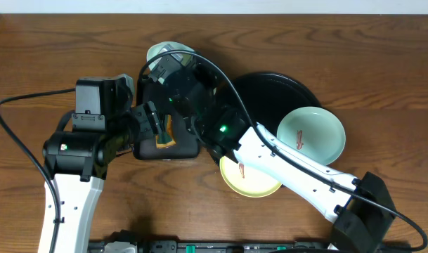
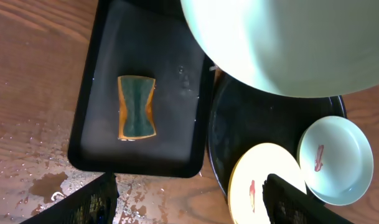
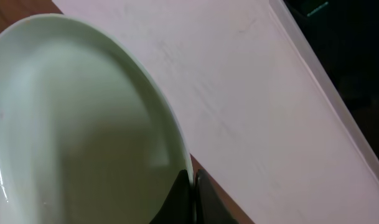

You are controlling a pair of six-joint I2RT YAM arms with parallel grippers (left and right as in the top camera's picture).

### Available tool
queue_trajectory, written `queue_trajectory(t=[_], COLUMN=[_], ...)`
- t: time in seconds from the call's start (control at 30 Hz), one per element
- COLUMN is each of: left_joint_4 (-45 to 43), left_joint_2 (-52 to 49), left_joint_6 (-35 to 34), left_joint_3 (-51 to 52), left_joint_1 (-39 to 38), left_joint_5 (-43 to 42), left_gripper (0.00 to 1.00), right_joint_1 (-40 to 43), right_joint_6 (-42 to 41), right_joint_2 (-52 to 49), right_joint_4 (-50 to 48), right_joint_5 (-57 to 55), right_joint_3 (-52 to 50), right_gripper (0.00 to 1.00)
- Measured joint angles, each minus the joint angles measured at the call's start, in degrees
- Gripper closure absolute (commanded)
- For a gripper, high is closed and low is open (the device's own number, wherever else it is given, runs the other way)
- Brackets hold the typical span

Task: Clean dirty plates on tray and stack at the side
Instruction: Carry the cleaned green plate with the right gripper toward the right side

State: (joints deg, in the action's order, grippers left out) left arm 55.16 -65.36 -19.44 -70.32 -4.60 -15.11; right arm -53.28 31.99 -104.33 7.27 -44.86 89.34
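My right gripper [image 1: 170, 69] is shut on the rim of a clean mint-green plate [image 1: 163, 50] and holds it raised at the back, above the rectangular tray; the right wrist view shows the jaws [image 3: 192, 193] pinching that plate's [image 3: 83, 124] edge. The same plate fills the top of the left wrist view [image 2: 289, 43]. The round black tray [image 1: 270, 88] holds a second mint plate [image 1: 310, 135] with a red smear at its right edge. The yellow plate [image 1: 250, 179], also smeared, overlaps the tray's front rim. My left gripper [image 2: 189, 205] is open and empty above the table.
A smaller rectangular black tray [image 2: 96, 93] holds a green and yellow sponge [image 2: 136, 107], also in the overhead view [image 1: 164, 135]. Water spots [image 2: 46, 183] lie on the wooden table by that tray. The right arm crosses over the round tray.
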Motion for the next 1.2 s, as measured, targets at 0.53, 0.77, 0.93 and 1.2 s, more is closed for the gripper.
queue_trajectory(t=[0.53,0.77,0.93,1.2], left_joint_4=[0.0,0.0,-0.1,-0.3], left_joint_2=[0.0,0.0,0.0,0.0], left_joint_6=[0.0,0.0,0.0,0.0], left_joint_3=[0.0,0.0,0.0,-0.1], left_joint_1=[0.0,0.0,0.0,0.0], left_joint_5=[0.0,0.0,0.0,0.0], left_gripper=[0.24,0.24,0.24,0.24], right_joint_1=[0.0,0.4,7.4,41.1], right_joint_6=[-2.6,-10.7,-27.5,-46.3], right_joint_2=[0.0,0.4,2.9,13.6], right_joint_4=[2.9,9.1,24.1,32.4], right_joint_5=[0.2,-3.2,7.3,44.8], right_joint_3=[0.0,0.2,0.1,0.1], right_gripper=[0.99,0.99,0.99,0.99])
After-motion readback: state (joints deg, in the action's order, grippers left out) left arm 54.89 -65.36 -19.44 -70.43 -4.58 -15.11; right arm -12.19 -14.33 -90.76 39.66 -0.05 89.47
